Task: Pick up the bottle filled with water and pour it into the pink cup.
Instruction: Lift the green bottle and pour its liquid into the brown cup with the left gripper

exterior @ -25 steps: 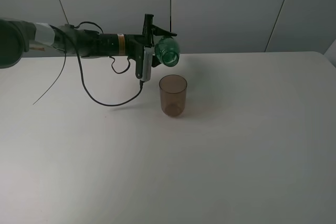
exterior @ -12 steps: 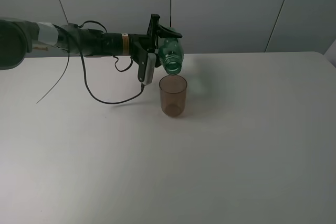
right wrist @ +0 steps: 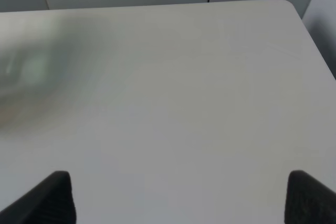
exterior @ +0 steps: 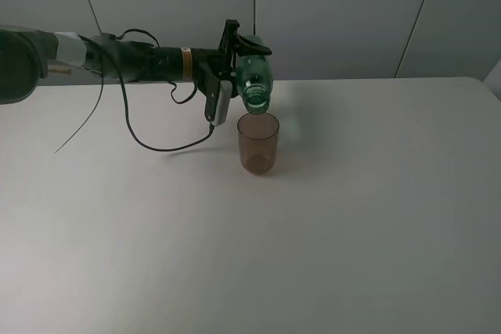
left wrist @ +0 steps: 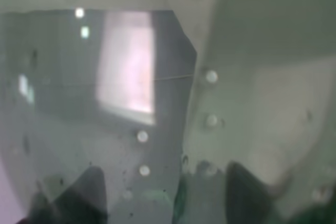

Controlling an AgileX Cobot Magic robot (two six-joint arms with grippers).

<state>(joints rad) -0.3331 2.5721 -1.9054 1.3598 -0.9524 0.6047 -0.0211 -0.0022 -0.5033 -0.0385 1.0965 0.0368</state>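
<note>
The green bottle (exterior: 254,80) is held tilted, its open neck pointing down just above the rim of the pink cup (exterior: 257,142). The cup stands upright on the white table (exterior: 352,217). My left gripper (exterior: 239,66) is shut on the bottle's body, reaching in from the left. In the left wrist view the translucent bottle (left wrist: 157,87) fills the picture, with the dark fingertips (left wrist: 89,192) at either side of it. My right gripper (right wrist: 178,203) is open and empty over bare table; it does not show in the high view.
A black cable (exterior: 160,146) hangs from the left arm and loops onto the table left of the cup. The table's back edge meets a grey wall (exterior: 352,13). A blurred greenish patch (right wrist: 26,72) shows in the right wrist view.
The left gripper has rolled and shifted slightly right, tipping the bottle further so its neck came down over the cup's rim. The cup has not moved.
</note>
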